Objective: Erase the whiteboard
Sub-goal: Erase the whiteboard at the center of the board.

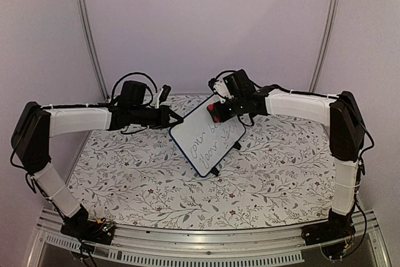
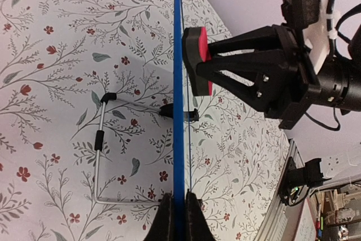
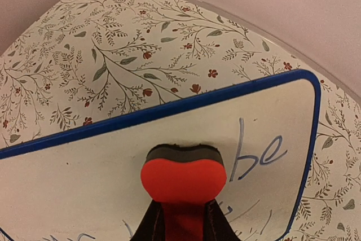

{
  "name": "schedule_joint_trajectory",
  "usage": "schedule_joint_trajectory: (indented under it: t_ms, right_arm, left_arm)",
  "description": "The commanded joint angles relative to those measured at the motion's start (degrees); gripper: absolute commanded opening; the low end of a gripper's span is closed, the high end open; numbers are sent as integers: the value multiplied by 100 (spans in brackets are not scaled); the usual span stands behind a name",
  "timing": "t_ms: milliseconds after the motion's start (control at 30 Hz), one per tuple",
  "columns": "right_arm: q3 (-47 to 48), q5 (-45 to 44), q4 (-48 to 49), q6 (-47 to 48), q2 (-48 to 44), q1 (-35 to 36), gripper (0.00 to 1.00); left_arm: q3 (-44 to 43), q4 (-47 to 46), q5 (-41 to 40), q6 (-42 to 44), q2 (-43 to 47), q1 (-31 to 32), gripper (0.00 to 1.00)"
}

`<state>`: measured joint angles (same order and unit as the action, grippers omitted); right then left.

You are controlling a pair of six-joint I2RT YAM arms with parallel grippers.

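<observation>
I see the whiteboard (image 1: 208, 137) propped up at a tilt mid-table (image 1: 125, 173), between my two arms, blue handwriting (image 3: 262, 159) across its face. My left gripper (image 2: 180, 219) is clamped on the board's blue edge, steadying it. My right gripper (image 3: 181, 224) is closed around the red eraser (image 3: 183, 178) – its dark pad pressed against the board near the top, just beside the word "be"

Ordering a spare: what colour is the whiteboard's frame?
Blue, clearest in the right wrist view of the whiteboard.

The eraser (image 3: 183, 180) hides part of the whiteboard (image 3: 73, 179).
</observation>
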<state>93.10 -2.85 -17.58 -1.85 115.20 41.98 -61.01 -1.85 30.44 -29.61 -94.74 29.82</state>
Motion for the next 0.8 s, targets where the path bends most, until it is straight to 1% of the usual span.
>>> schedule_joint_trajectory:
  t_ms: [0,100,200,400,533,633,767]
  right_arm:
    - [557,-17,-253,122,337,-48,5]
    - [652,-6,-312,123,404,-59,5]
    - [453,46,-326,122,399,-56,5]
    - [-589,11,-20,123,111,-73,5]
    - [-1015,39,97,91,-84,-131,5]
    - [-1072,48,142,69,-199,-167,5]
    - [-726,69,89,62,-148,-172,5]
  left_arm:
    - [-7,-141,380,92,123,60,0]
    - [-7,-141,375,87,128,61,0]
    - [-7,-141,375,95,141,59,0]
    - [-5,-141,373,93,152,59,0]
    - [-7,-149,375,88,148,59,0]
    - [-7,-151,373,88,146,60,0]
    - [2,-149,375,87,146,60,0]
